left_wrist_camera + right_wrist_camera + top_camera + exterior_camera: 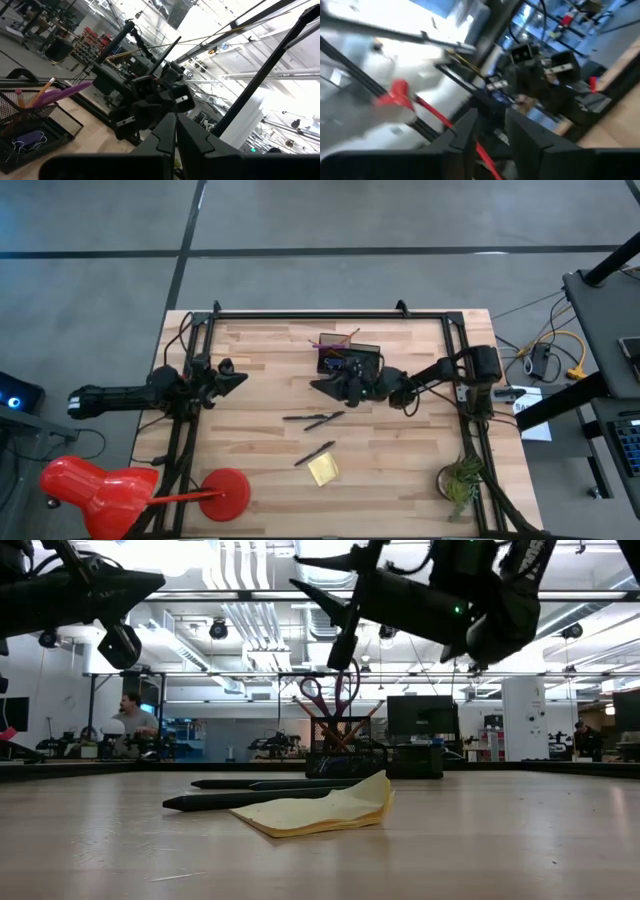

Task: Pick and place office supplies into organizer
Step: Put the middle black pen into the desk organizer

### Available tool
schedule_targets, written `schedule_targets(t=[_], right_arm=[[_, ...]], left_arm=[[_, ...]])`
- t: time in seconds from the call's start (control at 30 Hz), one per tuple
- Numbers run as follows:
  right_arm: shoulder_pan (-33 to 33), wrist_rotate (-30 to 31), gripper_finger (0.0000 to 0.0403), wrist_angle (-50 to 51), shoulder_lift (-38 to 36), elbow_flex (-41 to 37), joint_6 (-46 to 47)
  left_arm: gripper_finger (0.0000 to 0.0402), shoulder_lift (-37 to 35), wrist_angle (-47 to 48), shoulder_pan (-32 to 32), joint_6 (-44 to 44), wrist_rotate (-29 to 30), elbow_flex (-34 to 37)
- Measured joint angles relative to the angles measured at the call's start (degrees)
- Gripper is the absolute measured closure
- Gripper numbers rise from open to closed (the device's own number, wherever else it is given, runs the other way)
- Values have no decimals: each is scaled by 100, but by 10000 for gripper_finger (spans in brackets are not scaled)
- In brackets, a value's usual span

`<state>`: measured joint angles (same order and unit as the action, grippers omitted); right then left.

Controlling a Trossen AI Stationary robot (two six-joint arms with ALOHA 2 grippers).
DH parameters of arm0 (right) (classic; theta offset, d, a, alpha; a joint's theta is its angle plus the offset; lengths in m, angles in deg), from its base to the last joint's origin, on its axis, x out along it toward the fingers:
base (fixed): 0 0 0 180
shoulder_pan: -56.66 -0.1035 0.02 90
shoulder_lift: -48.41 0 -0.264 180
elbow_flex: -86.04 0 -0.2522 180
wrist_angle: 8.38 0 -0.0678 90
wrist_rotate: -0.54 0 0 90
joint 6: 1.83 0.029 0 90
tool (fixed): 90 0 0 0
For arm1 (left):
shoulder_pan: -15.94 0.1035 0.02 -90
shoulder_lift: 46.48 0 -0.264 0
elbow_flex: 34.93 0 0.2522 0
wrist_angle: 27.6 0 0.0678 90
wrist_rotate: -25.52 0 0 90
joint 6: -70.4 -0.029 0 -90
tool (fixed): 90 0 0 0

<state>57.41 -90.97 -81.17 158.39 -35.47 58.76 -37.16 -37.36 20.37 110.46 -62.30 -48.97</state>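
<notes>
The black mesh organizer (347, 358) stands toward the table's far edge, with purple-handled scissors (320, 698) and an orange pencil (43, 90) sticking up out of it. Three dark pens (314, 419) (315, 453) and the yellow sticky-note pad (322, 470) lie on the wood nearer the front. My right gripper (322, 387) hovers above the table just near-left of the organizer, pointing left, open and empty (491, 131). My left gripper (238, 380) waits in the air at the table's left, pointing right, shut (175, 136).
A small green plant (461, 481) sits at the near right corner. A red object on a round base (226, 492) stands at the near left edge. A black frame rail (330, 313) runs along the far edge. Bare wood lies between the two grippers.
</notes>
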Motion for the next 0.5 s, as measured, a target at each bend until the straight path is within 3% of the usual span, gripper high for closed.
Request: schedule_targets(t=[0.13,0.2,0.27,0.4,0.5], right_arm=[[4,-608,327,1594,-434,289,-1062],[-3,-937,324,3310,-808,641,-1977],[-56,-1024,316,5701,-1182,1204,-3332],[-167,-207,300,9774,-1317,2512,-5878],[-159,52,291,11255,-1170,3018,-6870]], left_arm=[[402,0,1,0,1,0,0],[402,2,-1,0,1,0,0],[402,0,0,0,0,0,0],[402,0,-4,0,1,1,0],[402,-8,7,0,1,-3,0]])
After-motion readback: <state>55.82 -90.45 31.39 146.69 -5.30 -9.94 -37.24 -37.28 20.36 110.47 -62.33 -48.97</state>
